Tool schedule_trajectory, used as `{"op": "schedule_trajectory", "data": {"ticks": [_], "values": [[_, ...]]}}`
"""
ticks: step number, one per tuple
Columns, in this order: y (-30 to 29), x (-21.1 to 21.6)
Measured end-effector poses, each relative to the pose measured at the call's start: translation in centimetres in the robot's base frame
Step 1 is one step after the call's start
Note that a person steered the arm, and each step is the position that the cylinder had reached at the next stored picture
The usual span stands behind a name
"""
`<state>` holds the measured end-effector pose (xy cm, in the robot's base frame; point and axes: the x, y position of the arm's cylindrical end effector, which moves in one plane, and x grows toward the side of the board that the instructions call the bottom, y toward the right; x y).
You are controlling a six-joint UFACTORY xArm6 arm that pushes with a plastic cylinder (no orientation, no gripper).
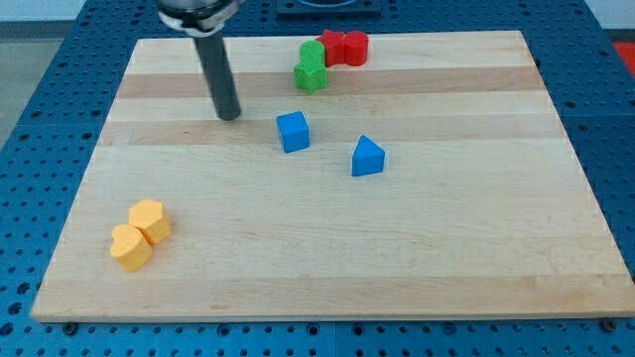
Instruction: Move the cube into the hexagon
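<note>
my tip [229, 115] bare rod, grips nothing, sits to view's left of blue cube [293, 131], apart | yellow hexagon [150, 219] far twd view's bottom-left of cube | push not started, whole move left

A single camera looks down at a slant from the bench's [327, 268] near edge, taking in the whole board; my tip [229, 116] sits toward the view's upper left

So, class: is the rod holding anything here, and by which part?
Nothing is held. My tip rests on the bare board, apart from the blue cube on the view's right.
</note>
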<state>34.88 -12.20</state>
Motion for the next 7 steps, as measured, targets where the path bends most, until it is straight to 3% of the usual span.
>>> {"op": "schedule_trajectory", "data": {"ticks": [3,4,7], "values": [[11.7,0.7],[11.8,2.8],[5.9,3.8]]}}
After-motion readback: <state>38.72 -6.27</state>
